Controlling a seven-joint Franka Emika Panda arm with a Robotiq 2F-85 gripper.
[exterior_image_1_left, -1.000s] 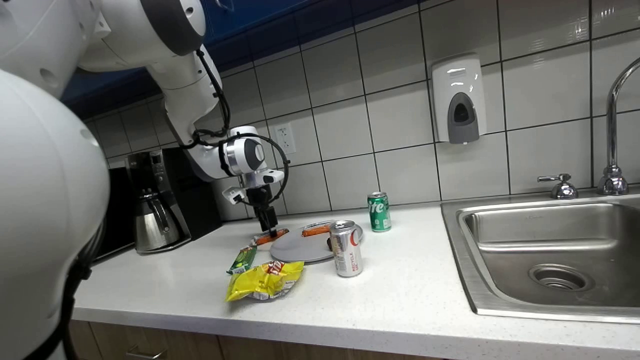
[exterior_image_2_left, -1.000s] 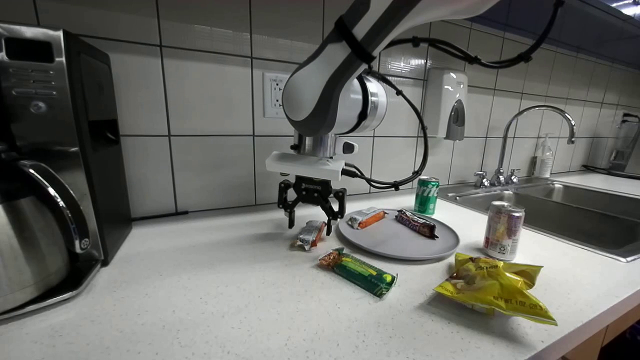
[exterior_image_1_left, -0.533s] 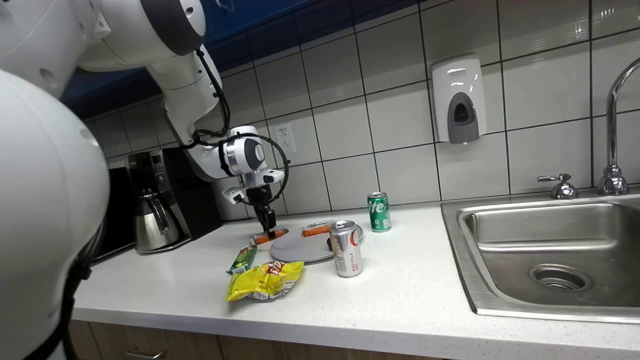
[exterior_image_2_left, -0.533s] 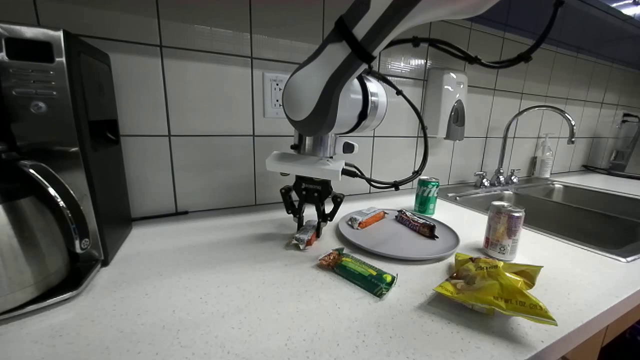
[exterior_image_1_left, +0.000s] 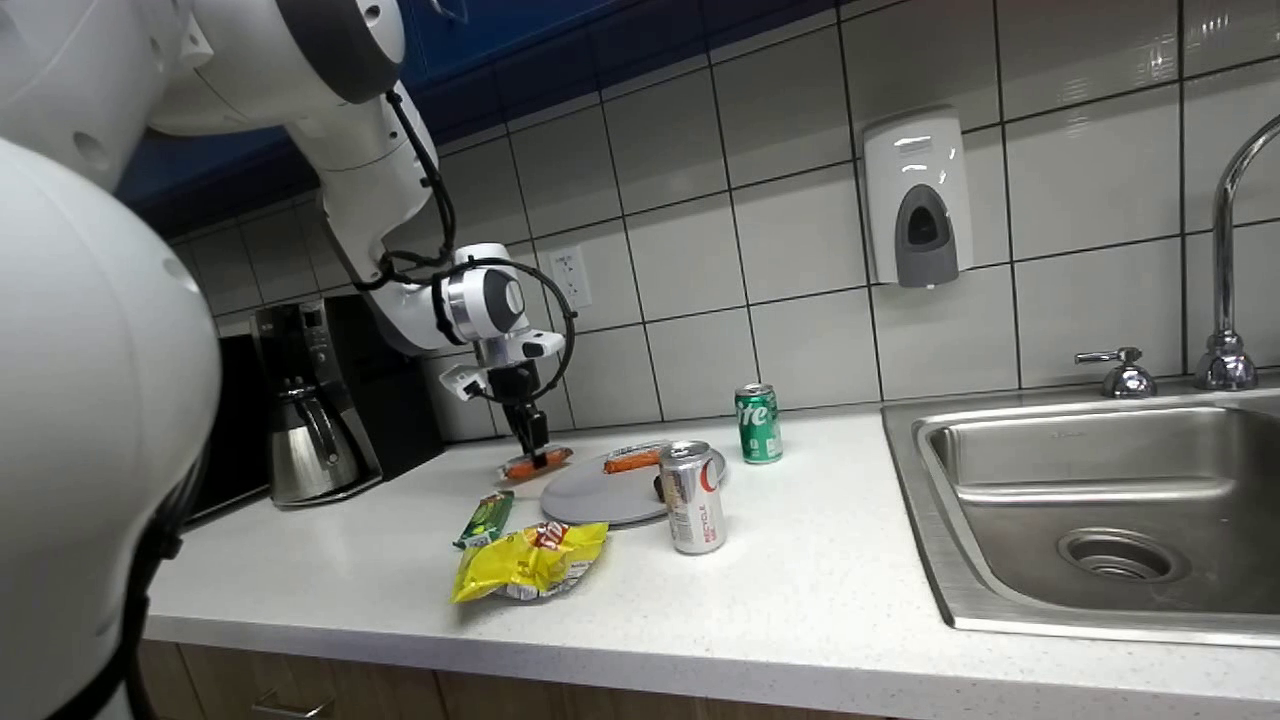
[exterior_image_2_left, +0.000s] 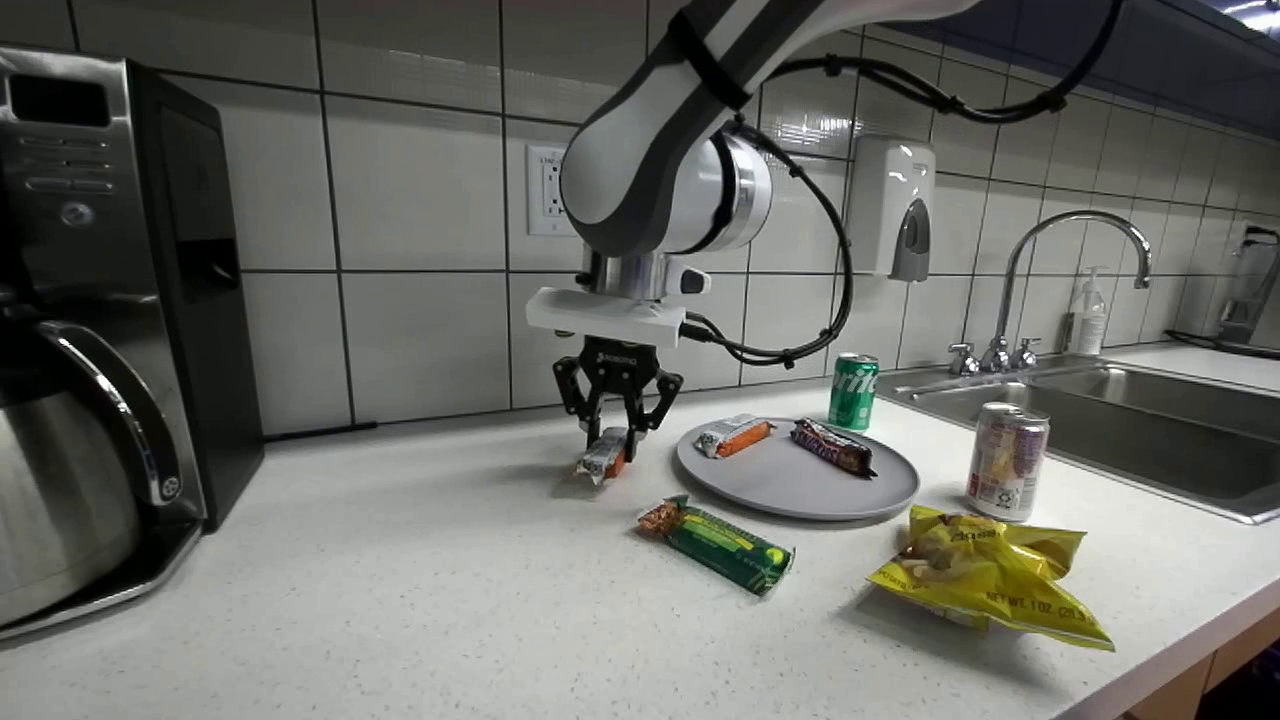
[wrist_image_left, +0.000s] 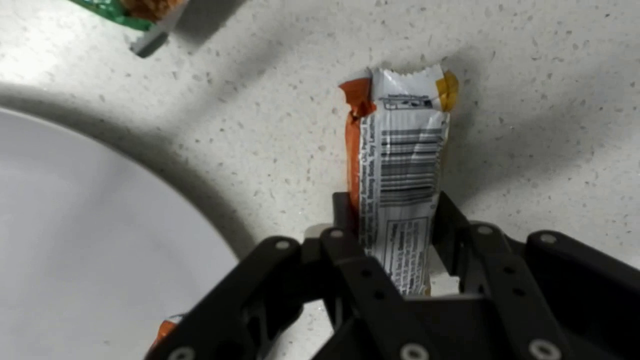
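The jaws pinch a white-and-orange snack bar (wrist_image_left: 400, 170). Near it are a grey plate (exterior_image_2_left: 775, 492) and a green packet (exterior_image_2_left: 722, 548).

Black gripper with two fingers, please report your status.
Gripper clamped on white-and-orange wrapped bar. Seemingly just above white speckled countertop. Nothing seen blocking grip; round grey plate nearby, apart.
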